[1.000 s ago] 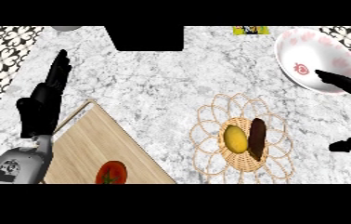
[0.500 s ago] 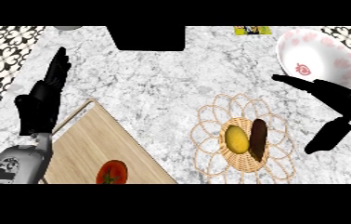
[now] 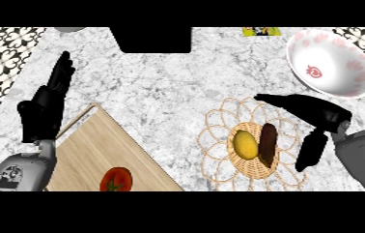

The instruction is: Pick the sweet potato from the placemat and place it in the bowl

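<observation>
You can't read the lettering on the yellow packet [image 3: 261,31], cut off at twelve o'clock. The sweet potato [image 3: 268,144], dark brown and oblong, lies on the woven placemat [image 3: 217,147] beside what may be a lemon [image 3: 245,144]. Your right hand [image 3: 314,112] hovers just beside it, fingers apart, holding nothing; the bowl [image 3: 327,63] sits at two o'clock. The left hand [image 3: 46,106] rests open at nine o'clock.

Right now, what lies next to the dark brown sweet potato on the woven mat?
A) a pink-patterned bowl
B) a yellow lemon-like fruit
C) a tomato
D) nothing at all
B: on the woven placemat, a yellow fruit sits right beside the sweet potato; the tomato is on the cutting board, and the bowl stands apart on the counter.
</observation>
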### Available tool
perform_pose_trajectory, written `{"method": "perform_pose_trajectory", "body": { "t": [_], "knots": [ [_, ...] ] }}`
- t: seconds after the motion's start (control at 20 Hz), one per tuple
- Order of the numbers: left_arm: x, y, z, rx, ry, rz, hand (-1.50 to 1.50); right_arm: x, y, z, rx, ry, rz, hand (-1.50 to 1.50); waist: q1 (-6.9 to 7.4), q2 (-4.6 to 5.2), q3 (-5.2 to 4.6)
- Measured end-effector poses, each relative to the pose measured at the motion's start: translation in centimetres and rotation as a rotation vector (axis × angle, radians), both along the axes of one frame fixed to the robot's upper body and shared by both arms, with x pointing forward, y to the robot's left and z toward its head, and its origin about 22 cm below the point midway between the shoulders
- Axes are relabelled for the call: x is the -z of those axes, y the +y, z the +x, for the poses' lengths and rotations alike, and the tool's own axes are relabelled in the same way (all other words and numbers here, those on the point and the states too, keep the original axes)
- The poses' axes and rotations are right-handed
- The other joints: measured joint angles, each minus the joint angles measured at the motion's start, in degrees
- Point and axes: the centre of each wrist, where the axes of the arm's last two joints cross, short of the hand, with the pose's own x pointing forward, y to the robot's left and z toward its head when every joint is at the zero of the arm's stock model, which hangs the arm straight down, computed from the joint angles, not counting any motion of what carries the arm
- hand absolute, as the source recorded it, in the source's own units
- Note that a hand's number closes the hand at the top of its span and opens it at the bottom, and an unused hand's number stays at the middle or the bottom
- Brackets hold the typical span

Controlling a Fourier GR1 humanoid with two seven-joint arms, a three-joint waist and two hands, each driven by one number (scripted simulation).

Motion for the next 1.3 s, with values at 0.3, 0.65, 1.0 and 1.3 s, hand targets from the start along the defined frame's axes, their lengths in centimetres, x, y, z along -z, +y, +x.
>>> {"method": "perform_pose_trajectory", "body": {
  "t": [0.3, 0.65, 1.0, 1.3],
  "knots": [
    [-0.3, -0.2, 0.2, 0.001, 0.003, 0.003, 0.0, 2.4, 1.1, 0.4, 0.013, 0.054, -0.128, -1.5, -0.03, 0.05, 0.03],
    [0.1, -0.9, 0.0, -0.005, 0.004, 0.006, 0.0, 5.1, 1.8, 0.6, 0.033, 0.069, -0.157, -1.5, -0.11, 0.05, 0.04],
    [-0.6, -0.6, 0.7, 0.002, 0.005, 0.001, 0.0, 8.5, 1.8, 0.2, 0.023, 0.088, -0.164, -1.5, -0.13, 0.06, 0.05],
    [-0.3, -0.7, -0.1, 0.0, 0.006, 0.009, 0.0, 10.0, 1.4, 0.6, -0.024, 0.042, -0.18, 1.5, -0.01, -0.33, -0.29]
  ]
}}
